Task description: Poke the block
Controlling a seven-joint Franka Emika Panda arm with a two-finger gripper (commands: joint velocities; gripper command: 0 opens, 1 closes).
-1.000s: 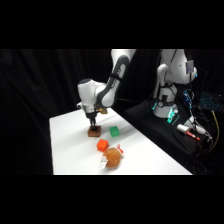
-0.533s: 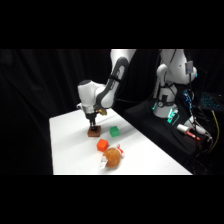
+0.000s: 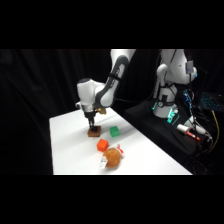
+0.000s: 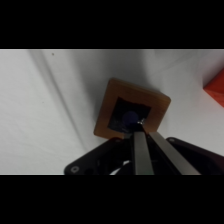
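White counter point(image 3: 70, 150) fills the near ground in the side view. Nearest the camera on it sits a rounded tan-orange object point(image 3: 113, 158) with a pale wrapping at its left side; what it is cannot be told. Just behind it, touching or nearly so, an orange-red block point(image 3: 102, 145). No containers show in either view.

Farther back, the block point(image 3: 93, 132), brown with a dark top, sits on the counter near its middle, left of a green cube point(image 3: 114, 131) and apart from it. Gripper point(image 3: 91, 125) comes straight down onto the block from above.

Wrist view: block point(image 4: 132, 115) seen from over it, brown rim around a dark recess with a blue spot. Fingers point(image 4: 140, 150) lie together, closed with no gap showing and nothing held between them; their joined tip rests at the blue spot's lower right edge, on or just over the block's top face. An orange-red corner point(image 4: 216, 86) shows at the right edge.

Farthest back, the arm's base point(image 3: 167, 92) stands at the upper right on a dark surface, with cables point(image 3: 200, 127) and a lit green device point(image 3: 171, 115) beside it.
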